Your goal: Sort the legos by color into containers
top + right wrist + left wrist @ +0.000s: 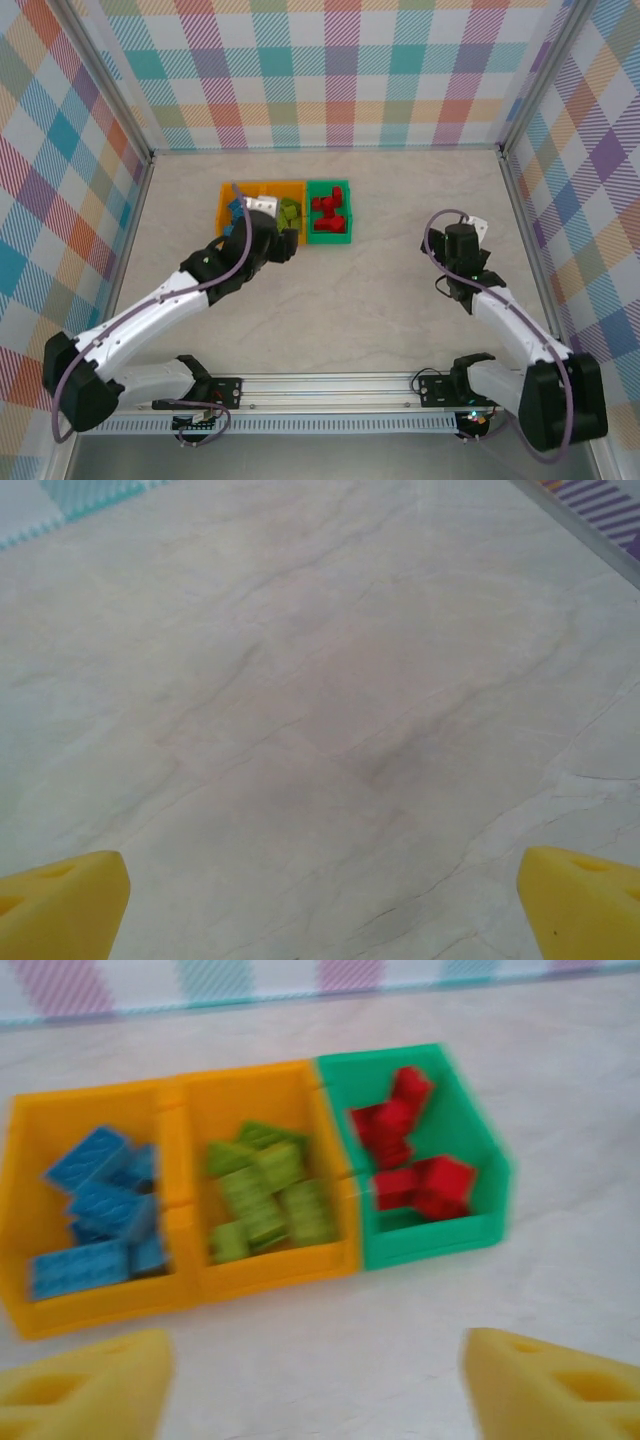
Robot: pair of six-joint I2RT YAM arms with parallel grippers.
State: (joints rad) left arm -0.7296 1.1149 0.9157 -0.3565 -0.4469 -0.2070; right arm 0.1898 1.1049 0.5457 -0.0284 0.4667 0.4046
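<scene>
Separately in bins [270,1270], blue legos [95,1210], lime legos [265,1195], red legos [410,1150], left gripper [315,1390], right gripper [320,910] spread, empty

Three bins [270,1272] — two orange, one green

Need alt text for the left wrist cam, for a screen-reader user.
Three joined bins sit in a row on a pale table: the left orange bin holds blue legos, the middle orange bin lime green legos, the green bin red legos. The left gripper is open, its yellow fingertips wide apart at the bottom edge, holding nothing.
</scene>
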